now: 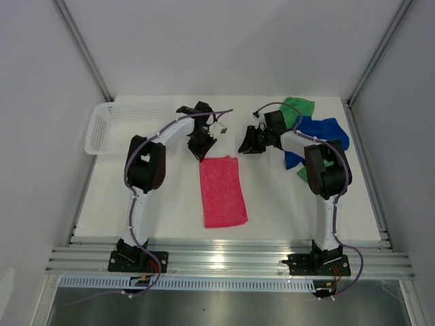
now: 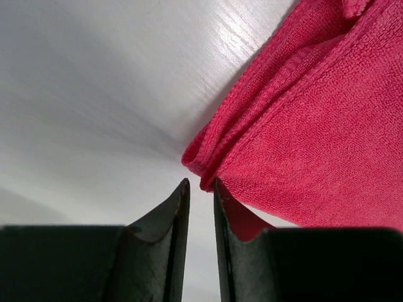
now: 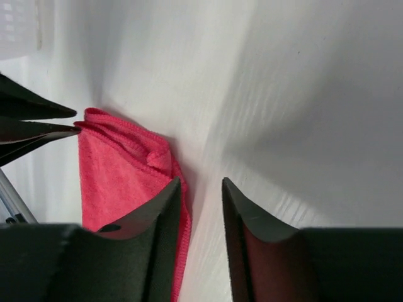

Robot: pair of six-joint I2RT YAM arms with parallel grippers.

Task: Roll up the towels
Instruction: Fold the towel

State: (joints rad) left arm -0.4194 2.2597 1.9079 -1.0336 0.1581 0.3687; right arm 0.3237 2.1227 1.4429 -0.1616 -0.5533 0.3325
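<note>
Broadly, we have a white counter (image 1: pixel 170 204) carrying everything, with a white mesh basket (image 1: pixel 102 132) at its far left corner. The pink towel (image 1: pixel 223 190) lies flat in the middle as a long folded strip, one short end towards the arms' bases. The blue towel (image 1: pixel 326 129) and green towel (image 1: pixel 299 106) sit bunched together at the far right, partly under the right arm.

The left gripper (image 2: pixel 200 184) is at the strip's far left corner. Its jaws are a narrow slit apart with nothing between them, and the corner lies just ahead. The right gripper (image 3: pixel 201 182) hovers just beside the far right corner, wider apart and empty.

We judge the cloth light, soft and limp, more clingy than slippery. Lifted at one point it would sag, so we would pinch both far corners through all layers at the hem.
</note>
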